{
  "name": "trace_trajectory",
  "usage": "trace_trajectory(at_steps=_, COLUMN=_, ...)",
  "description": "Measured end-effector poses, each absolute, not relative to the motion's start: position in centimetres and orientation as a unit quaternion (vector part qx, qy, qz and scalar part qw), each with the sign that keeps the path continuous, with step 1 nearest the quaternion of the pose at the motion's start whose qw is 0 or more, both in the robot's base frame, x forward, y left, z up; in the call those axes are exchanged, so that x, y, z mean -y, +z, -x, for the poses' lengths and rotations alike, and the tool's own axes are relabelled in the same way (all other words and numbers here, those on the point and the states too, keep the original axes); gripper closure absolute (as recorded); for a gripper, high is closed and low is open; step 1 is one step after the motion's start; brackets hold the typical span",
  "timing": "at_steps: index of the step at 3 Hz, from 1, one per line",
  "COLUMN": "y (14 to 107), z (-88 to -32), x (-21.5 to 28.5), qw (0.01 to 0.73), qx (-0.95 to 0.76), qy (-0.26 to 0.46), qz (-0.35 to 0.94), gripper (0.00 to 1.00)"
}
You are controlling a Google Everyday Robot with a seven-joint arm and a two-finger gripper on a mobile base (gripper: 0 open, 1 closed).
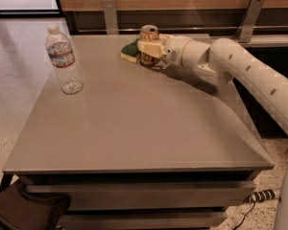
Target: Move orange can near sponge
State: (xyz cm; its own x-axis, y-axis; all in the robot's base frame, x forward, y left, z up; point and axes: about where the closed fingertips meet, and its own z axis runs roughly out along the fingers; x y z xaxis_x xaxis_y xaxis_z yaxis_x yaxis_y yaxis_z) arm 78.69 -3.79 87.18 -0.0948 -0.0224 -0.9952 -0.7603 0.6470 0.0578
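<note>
Standing upright beside sponge, orange can is between claw's opening jaws.

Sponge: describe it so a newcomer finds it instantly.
At the far edge of the grey table, the gripper is at the orange can. The sponge lies flat just left of that can: low, dark green on top over pale yellow, unlike the upright can and the clear water bottle at left.

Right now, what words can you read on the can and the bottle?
Orange can: lettering too blurred to read; the claw at the can covers its middle.
Water bottle label: too blurred to read.
No other text is visible.
</note>
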Motion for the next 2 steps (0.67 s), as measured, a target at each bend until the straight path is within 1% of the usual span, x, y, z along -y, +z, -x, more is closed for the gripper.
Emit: trace_trajectory(at_steps=2, y=87.25, z=-78.69, x=3.76, qw=0.607, qx=-0.675, qy=0.304, qz=0.29, gripper=0.24)
